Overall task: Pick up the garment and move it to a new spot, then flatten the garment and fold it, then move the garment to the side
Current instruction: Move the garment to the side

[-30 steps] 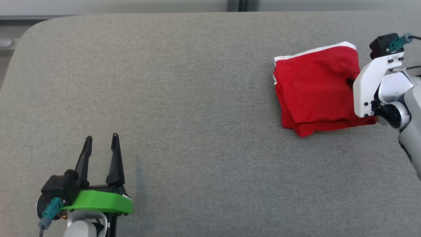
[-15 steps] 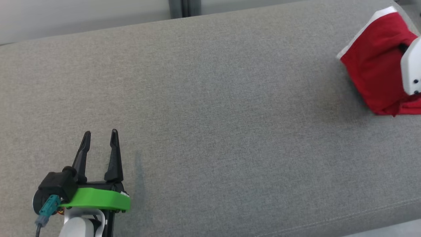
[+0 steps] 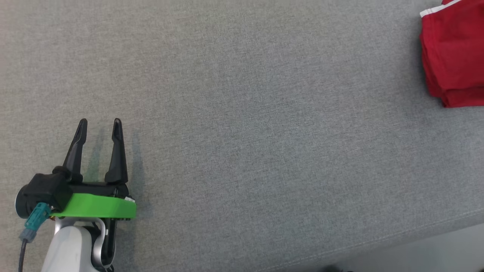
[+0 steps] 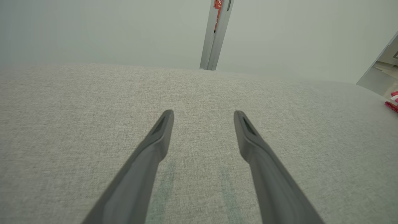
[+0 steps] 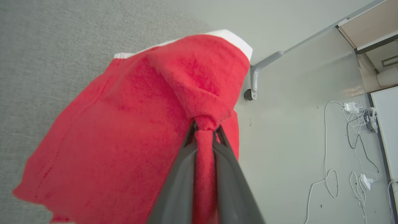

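Now, red garment (image 5: 124,124) between right jaws.

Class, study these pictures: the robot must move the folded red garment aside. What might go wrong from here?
The right gripper pinches only a small bunch of the red garment, so it might slip or unfold. The garment seems to reach the edge of the grey surface; released there, it might slide to the floor.

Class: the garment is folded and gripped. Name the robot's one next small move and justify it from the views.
Probably lower the right end effector so the folded red garment settles on the grey cushion. It is shut on a pinch of cloth, and the garment is at the cushion's far right side.
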Tool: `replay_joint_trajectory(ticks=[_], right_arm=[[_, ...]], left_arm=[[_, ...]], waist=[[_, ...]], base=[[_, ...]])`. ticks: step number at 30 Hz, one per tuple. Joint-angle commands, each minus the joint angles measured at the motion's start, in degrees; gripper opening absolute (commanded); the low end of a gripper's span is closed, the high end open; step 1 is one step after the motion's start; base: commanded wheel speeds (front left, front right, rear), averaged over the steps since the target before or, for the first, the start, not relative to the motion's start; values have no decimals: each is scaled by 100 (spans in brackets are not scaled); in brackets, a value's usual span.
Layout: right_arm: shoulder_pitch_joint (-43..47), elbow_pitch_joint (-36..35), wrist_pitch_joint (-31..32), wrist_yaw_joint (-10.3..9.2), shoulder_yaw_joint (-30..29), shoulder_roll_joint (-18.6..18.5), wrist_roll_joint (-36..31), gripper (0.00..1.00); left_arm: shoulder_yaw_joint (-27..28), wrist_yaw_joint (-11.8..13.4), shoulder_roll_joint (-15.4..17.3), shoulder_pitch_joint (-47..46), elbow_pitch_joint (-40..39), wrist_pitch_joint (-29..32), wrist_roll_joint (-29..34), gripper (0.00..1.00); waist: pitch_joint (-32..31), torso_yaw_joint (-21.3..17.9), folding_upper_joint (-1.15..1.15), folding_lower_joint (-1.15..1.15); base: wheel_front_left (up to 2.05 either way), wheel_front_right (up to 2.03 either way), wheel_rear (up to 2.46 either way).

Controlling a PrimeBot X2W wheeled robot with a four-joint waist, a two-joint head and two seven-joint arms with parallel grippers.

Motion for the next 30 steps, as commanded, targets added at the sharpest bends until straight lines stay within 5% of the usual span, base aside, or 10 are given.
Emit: replay_joint_trajectory(ticks=[1, 6, 15, 16, 17, 18, 30], right_arm=[[47, 18, -33, -13, 68, -171, -41, 0], [91, 297, -329, -12, -57, -466, -269, 0], [-51, 939, -985, -13, -703, -368, -1649, 0], [-57, 969, -1053, -13, -776, -360, -1826, 20], [-77, 1032, -1126, -13, -916, -322, -1978, 92], [-103, 1094, -1175, -14, -1057, -294, -2147, 100], [260, 1515, -2103, -13, -2050, 408, -3019, 100]], left_arm=[[-12, -10, 105, -127, -43, 3, -29, 100], [9, -8, 211, -168, -103, 21, -30, 100], [11, 46, 356, -104, -309, 106, -37, 100], [12, 47, 360, -95, -329, 117, -44, 100], [13, 62, 367, -90, -350, 124, -47, 100], [13, 72, 372, -93, -366, 135, -51, 100], [-92, 86, 211, 43, -76, 62, -123, 100]], waist=[[318, -41, 0, 0], [462, 4, 0, 0], [695, 133, 0, 0], [705, 139, 0, 0], [718, 145, 0, 0], [725, 150, 0, 0], [-13, 256, 0, 0]], base=[[0, 0, 0], [0, 0, 0], [0, 0, 0], [0, 0, 0], [0, 0, 0], [0, 0, 0], [0, 0, 0]])
